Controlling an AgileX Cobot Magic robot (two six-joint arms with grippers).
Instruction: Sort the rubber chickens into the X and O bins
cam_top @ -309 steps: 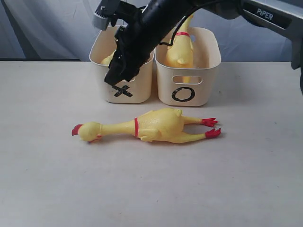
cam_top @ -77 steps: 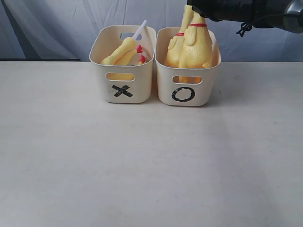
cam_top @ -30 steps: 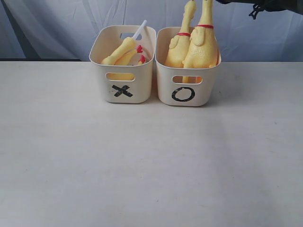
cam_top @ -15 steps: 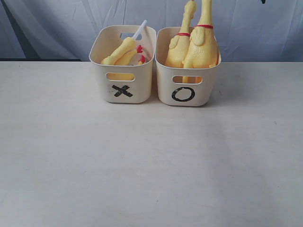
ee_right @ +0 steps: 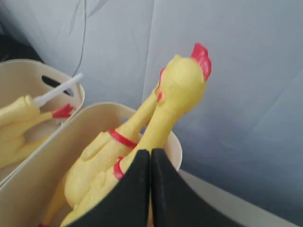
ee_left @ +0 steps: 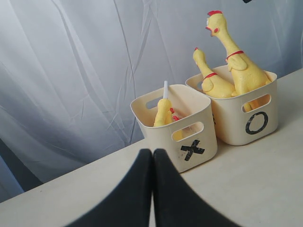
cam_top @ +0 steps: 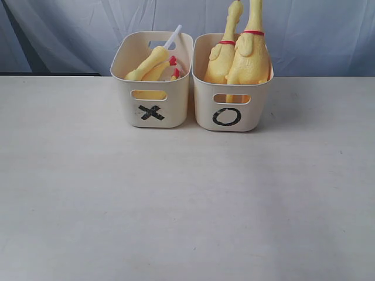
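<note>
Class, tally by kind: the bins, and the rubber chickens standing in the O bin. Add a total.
Bins: 2 (X bin, O bin)
Chickens in the O bin: 2 (taller chicken, shorter chicken)
Total: 4

Pale table (cam_top: 187, 205) — X bin (cam_top: 176, 108) and O bin (cam_top: 253, 108) side by side, seemingly touching.

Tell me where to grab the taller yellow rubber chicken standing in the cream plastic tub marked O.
Probably best at its slim neck, just above the red neck band, with the tool coming down from above. The taller yellow rubber chicken stands head-up, its neck clear of the cream plastic tub marked O, while its body sits low, pressed beside the smaller chicken.
</note>
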